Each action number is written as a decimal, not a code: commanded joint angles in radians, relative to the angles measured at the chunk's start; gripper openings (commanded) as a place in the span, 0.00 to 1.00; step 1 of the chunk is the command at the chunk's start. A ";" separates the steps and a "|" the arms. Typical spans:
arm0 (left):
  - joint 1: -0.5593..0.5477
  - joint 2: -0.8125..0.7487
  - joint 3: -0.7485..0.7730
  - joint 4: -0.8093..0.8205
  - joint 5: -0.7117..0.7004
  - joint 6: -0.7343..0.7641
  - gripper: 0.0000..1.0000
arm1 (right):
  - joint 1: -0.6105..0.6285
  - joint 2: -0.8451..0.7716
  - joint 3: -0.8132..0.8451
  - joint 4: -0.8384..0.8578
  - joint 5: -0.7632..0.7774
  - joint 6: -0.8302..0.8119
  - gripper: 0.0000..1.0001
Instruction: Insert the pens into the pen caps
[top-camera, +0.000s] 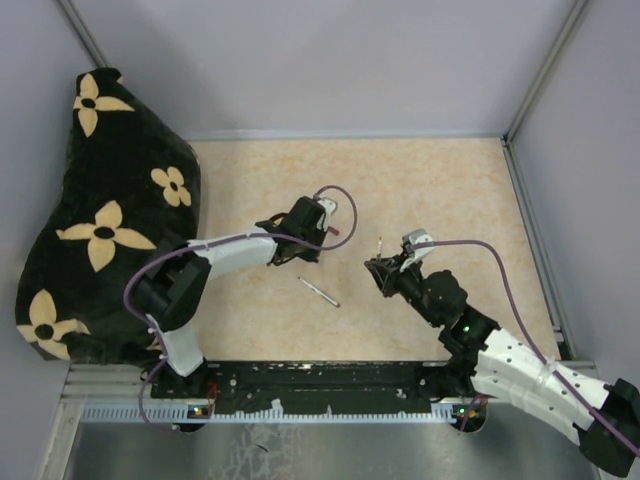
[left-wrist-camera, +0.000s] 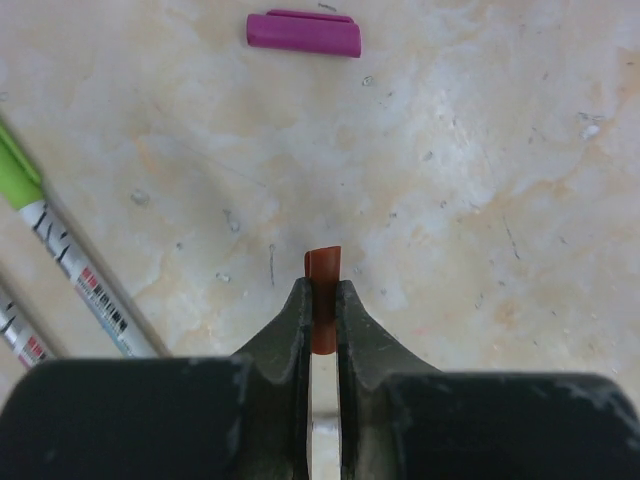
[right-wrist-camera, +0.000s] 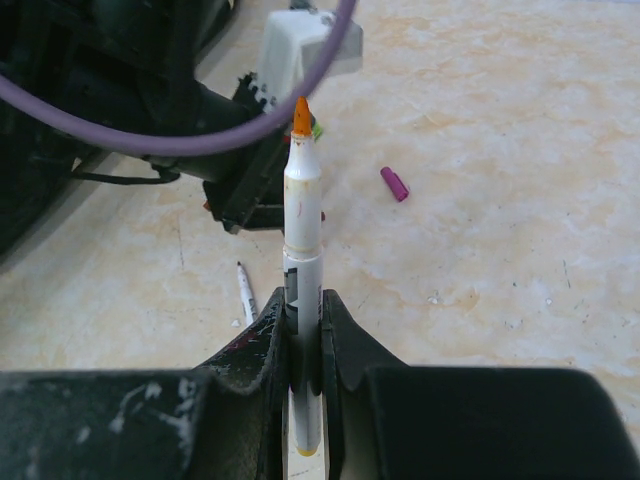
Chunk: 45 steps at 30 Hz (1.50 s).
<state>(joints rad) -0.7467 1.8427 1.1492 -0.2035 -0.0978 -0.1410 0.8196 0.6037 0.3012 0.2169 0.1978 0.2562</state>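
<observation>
Both arms mix white and black segments; purple cables (top-camera: 345, 200) loop from each; dark, scuffed fingers (right-wrist-camera: 255, 360).

**Caps, pens, arms and one cushion, counted**

Caps: three show. One short magenta plastic cap (left-wrist-camera: 303, 33) lies loose. One lime-green cap (left-wrist-camera: 20, 170), off to one side of the magenta cap, sits on a pen. One reddish-brown cap (left-wrist-camera: 322, 262) is pinched in the left gripper (left-wrist-camera: 322, 290).
Thin white stick pens: the left wrist view shows two side by side, the green-capped pen (left-wrist-camera: 85, 285) and a second pen (left-wrist-camera: 15, 330) at the frame edge. The right gripper (right-wrist-camera: 305, 320) clamps one orange-tipped pen (right-wrist-camera: 302, 220). The top view shows one loose pen (top-camera: 318, 291) near the magenta cap, possibly one of that pair.
Robot arms: two.
Black flower-patterned cushion (top-camera: 100, 220): one.
</observation>
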 joint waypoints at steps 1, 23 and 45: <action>-0.006 -0.185 -0.051 0.052 0.022 -0.045 0.00 | -0.007 0.008 0.005 0.078 -0.013 0.011 0.00; -0.006 -0.386 -0.522 1.516 0.498 -0.542 0.00 | -0.007 0.160 -0.063 0.410 -0.309 0.055 0.00; -0.102 -0.360 -0.543 1.610 0.454 -0.505 0.00 | -0.007 0.179 -0.061 0.450 -0.317 0.090 0.00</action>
<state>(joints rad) -0.8314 1.5036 0.6144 1.4040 0.3885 -0.6823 0.8196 0.7887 0.2291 0.6060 -0.1127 0.3382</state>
